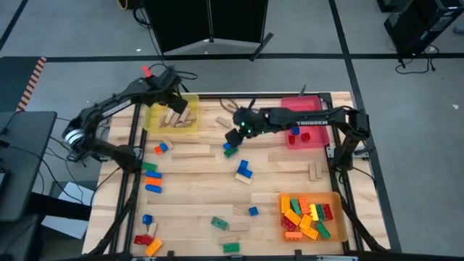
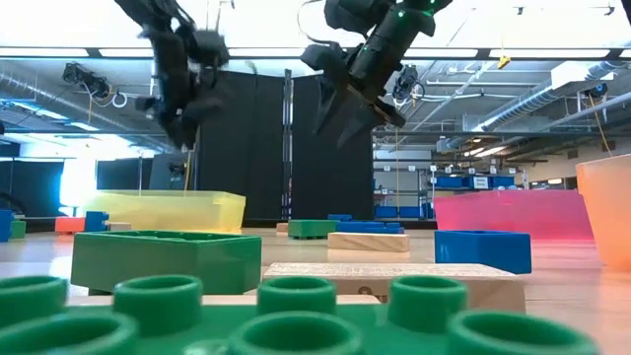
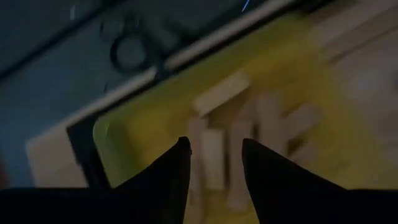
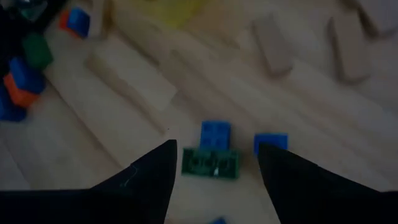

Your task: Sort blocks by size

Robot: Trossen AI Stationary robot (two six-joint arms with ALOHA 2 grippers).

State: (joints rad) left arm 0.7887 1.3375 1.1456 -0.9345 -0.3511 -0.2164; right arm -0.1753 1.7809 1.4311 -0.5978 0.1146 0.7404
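Green studs of a large green brick (image 2: 246, 320) fill the bottom of the low view, right against the lens, with a tan wooden block (image 2: 394, 283) and a second green brick (image 2: 166, 259) just behind it.

From above, the left gripper (image 1: 176, 98) hangs over the translucent yellow tray (image 1: 154, 116) at the table's far left. Its wrist view shows the two dark fingers (image 3: 168, 177) parted with nothing between them, and several wooden blocks (image 3: 214, 155) lying in the tray below. That picture is smeared, so how many blocks lie there is hard to say.

The right gripper (image 1: 233, 136) is over the middle of the wooden table (image 1: 196, 210), its fingers (image 4: 152, 177) spread and holding nothing. Directly beneath them sits a small green studded brick (image 4: 211, 163) touching a blue brick (image 4: 215, 135), with another blue piece (image 4: 270, 143) just beside them.

Blocks are scattered over the tabletop: an L-shaped blue brick (image 1: 243, 170) near the centre, short wooden blocks (image 1: 192, 151), and red, orange and blue pieces (image 1: 148, 239) at the near left corner. The orange tray (image 1: 341, 225) at the near right holds a heap of yellow, orange, red and green bricks (image 1: 308, 217). The red tray (image 1: 319, 139) at the far right holds a blue brick (image 1: 295, 130).
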